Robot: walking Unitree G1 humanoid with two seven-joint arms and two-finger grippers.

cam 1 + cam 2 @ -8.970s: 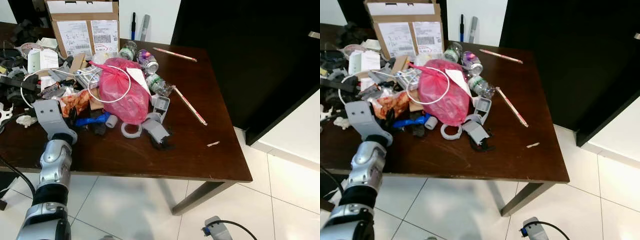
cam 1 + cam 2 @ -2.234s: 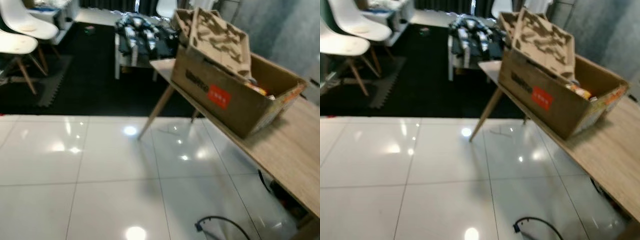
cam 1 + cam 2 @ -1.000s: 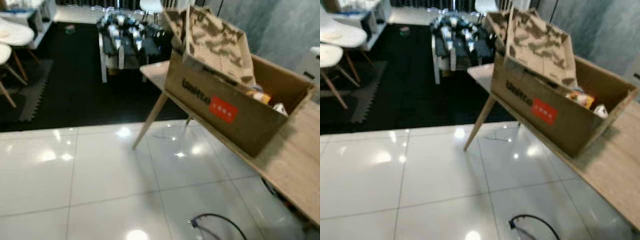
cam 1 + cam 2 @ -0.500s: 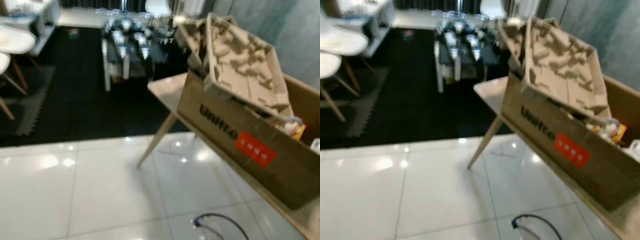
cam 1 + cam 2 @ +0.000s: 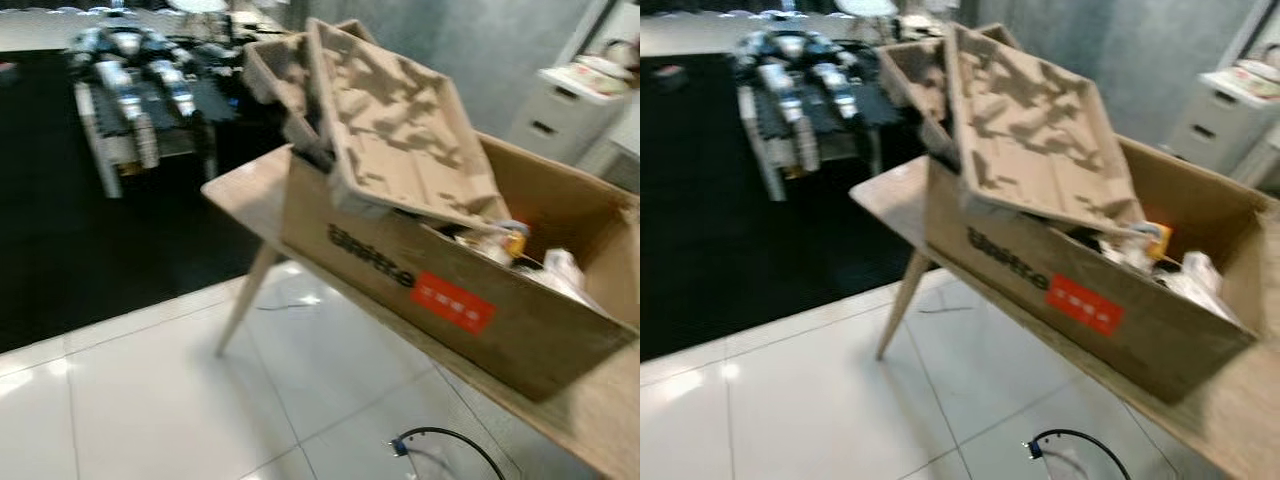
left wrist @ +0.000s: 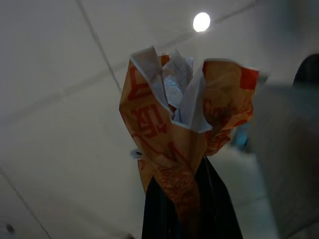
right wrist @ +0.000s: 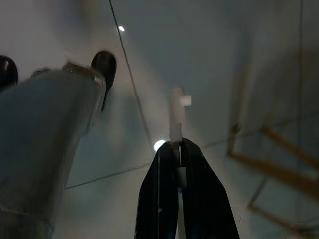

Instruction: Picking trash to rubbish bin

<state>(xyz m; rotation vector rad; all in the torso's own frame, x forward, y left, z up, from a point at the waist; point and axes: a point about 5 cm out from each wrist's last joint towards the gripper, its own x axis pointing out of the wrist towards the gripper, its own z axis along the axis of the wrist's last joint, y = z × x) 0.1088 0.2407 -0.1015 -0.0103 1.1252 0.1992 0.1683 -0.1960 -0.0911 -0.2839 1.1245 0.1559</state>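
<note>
Pinching a crumpled orange wrapper (image 6: 174, 144), the left tool (image 6: 187, 209) holds it lengthwise beyond its tips.

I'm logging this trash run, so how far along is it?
Done: the cardboard box on the wooden table already holds some wrappers. In hand: the left end effector is shut on a crumpled orange-and-white wrapper, and the right end effector pinches a small white scrap, both hanging over the tiled floor. Left: reaching the box and dropping both in.
</note>
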